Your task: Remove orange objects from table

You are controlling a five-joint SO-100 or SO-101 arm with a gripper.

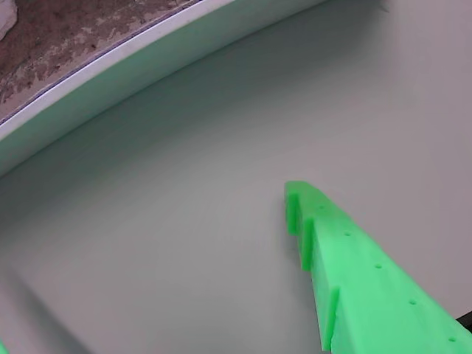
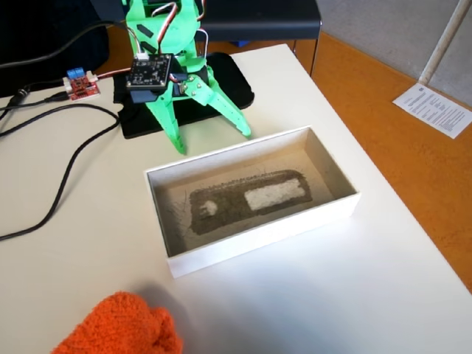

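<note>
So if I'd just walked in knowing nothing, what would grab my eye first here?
Probably the fuzzy orange bundle at the bottom left edge of the fixed view, vivid against the cream table. Next, the bright green gripper at the top, its two fingers spread open just behind a shallow white box in the middle. A small red circuit board sits at upper left.

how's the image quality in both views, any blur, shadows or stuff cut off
Wrist view: soft and close-up; the bright green plastic gripper finger is cropped at the lower right, dim shadow over the cream-white table. Fixed view: sharp, even daylight; the fuzzy orange fabric bundle is cut by the bottom edge, and the open green gripper throws faint shadows beside the white shallow box.
</note>
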